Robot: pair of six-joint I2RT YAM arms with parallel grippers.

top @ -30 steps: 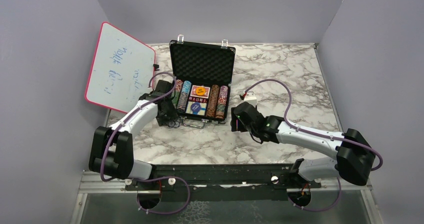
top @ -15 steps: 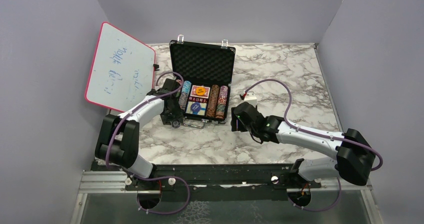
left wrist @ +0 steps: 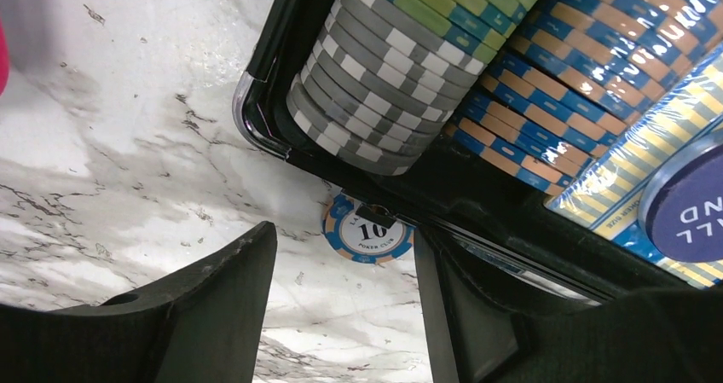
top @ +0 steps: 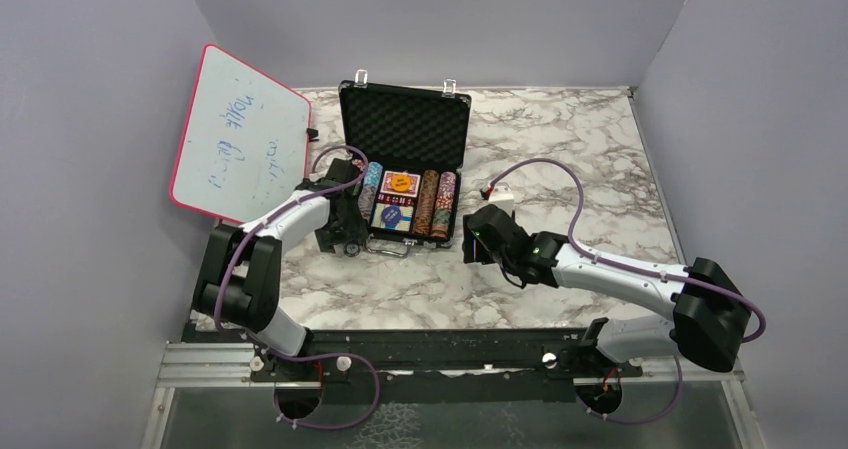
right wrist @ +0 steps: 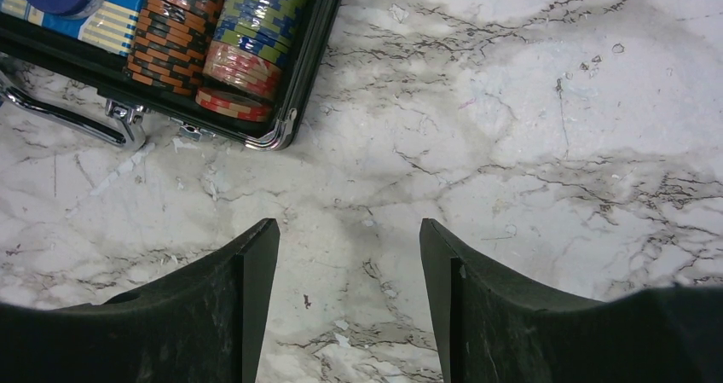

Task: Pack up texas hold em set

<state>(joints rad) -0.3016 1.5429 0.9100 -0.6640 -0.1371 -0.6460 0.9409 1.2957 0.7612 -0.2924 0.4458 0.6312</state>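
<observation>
I saw the black briefcase standing open on the marble table, lid up and its rows of striped poker chips lying in the tray. My left gripper hung at the case's near left corner with its jaws spread. A loose blue-and-orange chip marked 10 lay on the marble against the case's edge. My right gripper was parted too, holding nothing, over bare marble just off the near right corner.

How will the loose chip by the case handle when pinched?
The chip lies flat on polished marble by the case, so it will probably slide before lifting. Being a thin rigid disc, it may roll if tipped on edge.
</observation>
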